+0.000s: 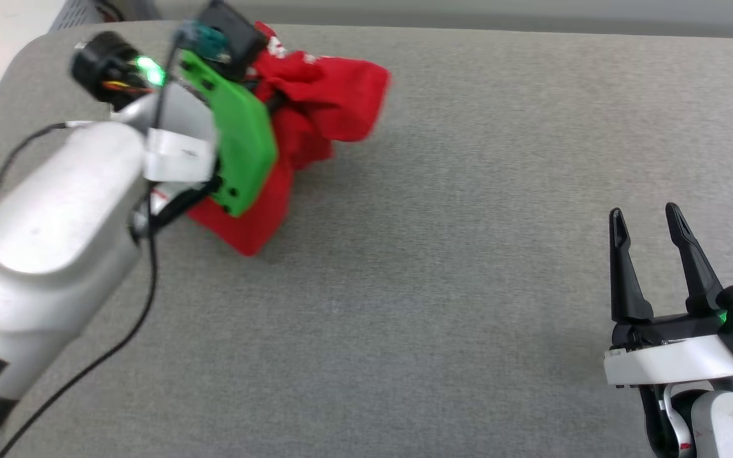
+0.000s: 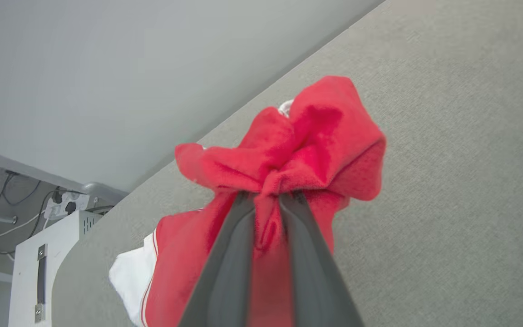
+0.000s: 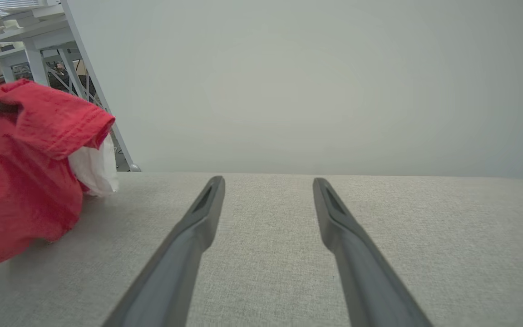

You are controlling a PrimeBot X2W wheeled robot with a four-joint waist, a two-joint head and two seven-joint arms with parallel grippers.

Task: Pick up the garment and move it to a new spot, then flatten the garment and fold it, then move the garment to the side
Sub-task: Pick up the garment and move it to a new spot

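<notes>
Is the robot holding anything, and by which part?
Its left hand pinches a bunched fold of the red shirt; the right hand holds nothing.

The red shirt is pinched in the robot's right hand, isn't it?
Not quite: the red shirt is pinched in the left hand, as the left wrist view shows. The right hand stands open, holding nothing.

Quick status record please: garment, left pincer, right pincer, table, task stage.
garment: red, bunched, hanging from the left pincer over the far left of the table; white sleeve dangling
left pincer: shut on a fold of the garment
right pincer: open, holding nothing, near right, apart from the garment
table: grey fabric top
lower end of garment: at or near the table; contact unclear
stage: picked up; not yet flattened or folded
</notes>
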